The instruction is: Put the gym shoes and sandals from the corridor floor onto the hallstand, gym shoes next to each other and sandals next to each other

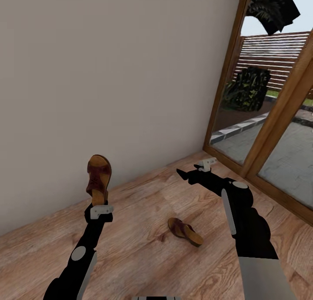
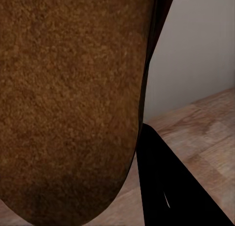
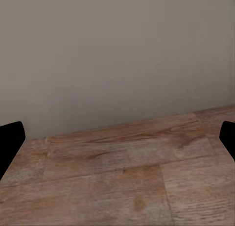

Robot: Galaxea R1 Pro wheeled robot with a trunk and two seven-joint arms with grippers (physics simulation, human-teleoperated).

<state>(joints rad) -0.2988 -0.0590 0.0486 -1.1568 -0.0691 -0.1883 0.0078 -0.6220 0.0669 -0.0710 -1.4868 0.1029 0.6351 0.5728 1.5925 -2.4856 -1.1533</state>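
the left claw [image 1: 99,203] is closed on one sandal [image 1: 98,179], holding it upright by its lower end in front of the plain grey wall [image 1: 121,74], well above the corridor floor [image 1: 143,248]. in the left wrist view the sandal's tan footbed [image 2: 68,103] crowds the lens, with one black finger [image 2: 171,191] beside it; the other finger is hidden behind the sandal. the second sandal [image 1: 185,231] lies flat on the floor between the two arms. the right claw [image 1: 191,175] hangs above the floor near the wood-framed glass door [image 1: 269,117], holding nothing; in the right wrist view its fingertips [image 3: 10,142] sit wide apart, cut off at the frame edges, with bare planks and wall between them.
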